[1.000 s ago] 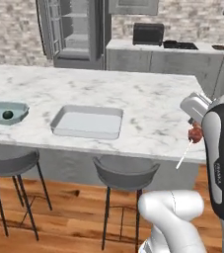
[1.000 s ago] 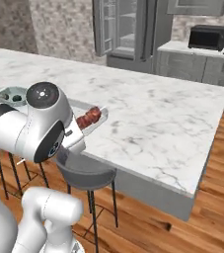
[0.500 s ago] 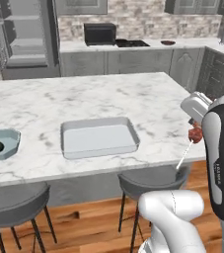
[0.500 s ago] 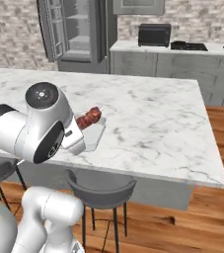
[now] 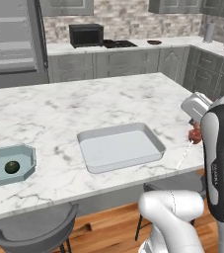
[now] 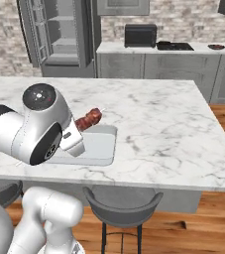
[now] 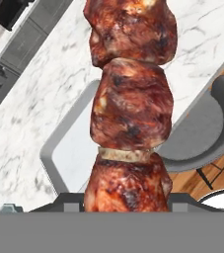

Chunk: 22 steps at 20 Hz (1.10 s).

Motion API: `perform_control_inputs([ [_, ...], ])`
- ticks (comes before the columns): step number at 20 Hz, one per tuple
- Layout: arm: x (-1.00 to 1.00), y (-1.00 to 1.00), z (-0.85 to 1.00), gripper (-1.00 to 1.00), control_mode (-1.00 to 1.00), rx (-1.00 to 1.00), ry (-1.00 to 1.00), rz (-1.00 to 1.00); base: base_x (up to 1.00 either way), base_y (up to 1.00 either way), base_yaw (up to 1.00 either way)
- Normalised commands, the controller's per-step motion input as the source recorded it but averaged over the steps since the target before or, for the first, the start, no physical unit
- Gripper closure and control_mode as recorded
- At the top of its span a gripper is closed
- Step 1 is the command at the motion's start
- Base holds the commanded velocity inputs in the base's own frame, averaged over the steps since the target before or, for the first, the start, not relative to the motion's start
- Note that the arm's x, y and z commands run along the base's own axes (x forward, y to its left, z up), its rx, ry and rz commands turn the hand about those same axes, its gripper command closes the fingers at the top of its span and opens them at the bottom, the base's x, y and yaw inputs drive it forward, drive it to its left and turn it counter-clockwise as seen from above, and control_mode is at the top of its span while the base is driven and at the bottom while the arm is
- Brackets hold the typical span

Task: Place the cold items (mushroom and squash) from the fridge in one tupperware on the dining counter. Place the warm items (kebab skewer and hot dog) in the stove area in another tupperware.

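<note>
**Base swung round the dining counter; arm and load unchanged relative to the base.**
Between the earlier frames and now the whole scene has shifted in both base views, so the camera moved, not the objects. In the left base view the empty grey tupperware (image 5: 119,146) has slid from centre-left toward the right, nearer the kebab skewer (image 5: 194,134); the teal tupperware (image 5: 9,165) has drifted down along the left edge. The fridge (image 5: 12,42) has moved left, and the microwave (image 5: 86,35) and stove (image 5: 119,43) have come into the far middle.
</note>
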Motion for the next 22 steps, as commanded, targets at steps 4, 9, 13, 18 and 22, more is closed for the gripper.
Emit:
perform_control_inputs([
  [4,0.0,0.0,0.0,1.0,1.0,0.0,0.0,0.0,0.95,0.13,0.04],
  [9,0.8,0.23,0.0,1.0,-1.0,0.0,0.1,0.24,0.2,0.05,0.04],
  [13,0.96,0.3,0.0,1.0,-1.0,-0.04,0.16,0.34,0.0,0.0,0.0],
  [18,0.67,0.45,-0.05,1.0,-1.0,-0.15,0.11,0.37,0.0,0.0,0.0],
  [22,0.16,0.19,-0.24,1.0,-1.0,-0.21,-0.01,0.53,0.0,0.0,0.0],
])
